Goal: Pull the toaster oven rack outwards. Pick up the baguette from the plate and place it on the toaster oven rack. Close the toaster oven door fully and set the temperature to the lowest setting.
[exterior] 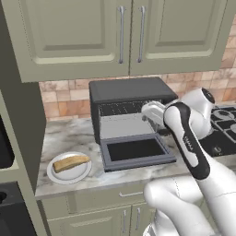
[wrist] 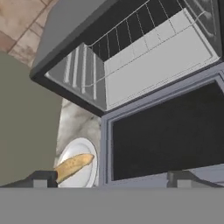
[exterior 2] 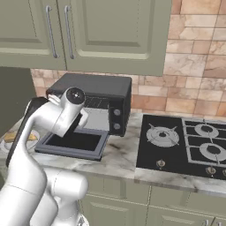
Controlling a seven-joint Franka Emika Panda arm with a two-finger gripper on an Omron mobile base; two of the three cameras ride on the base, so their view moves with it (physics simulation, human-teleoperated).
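**Arm bent over at the elbow, jaws wide open**

The white arm rises from its base, folds at a dark elbow joint and reaches forward with the wrist angled downward. In the hand view, the gripper [wrist: 111, 178] has its two dark fingertips [wrist: 40, 179] spread far apart, holding nothing between them.

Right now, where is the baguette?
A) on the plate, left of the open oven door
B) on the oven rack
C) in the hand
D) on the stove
A: the baguette lies on the plate, on the counter left of the lowered door; the rack inside the oven is bare and the open hand holds nothing.
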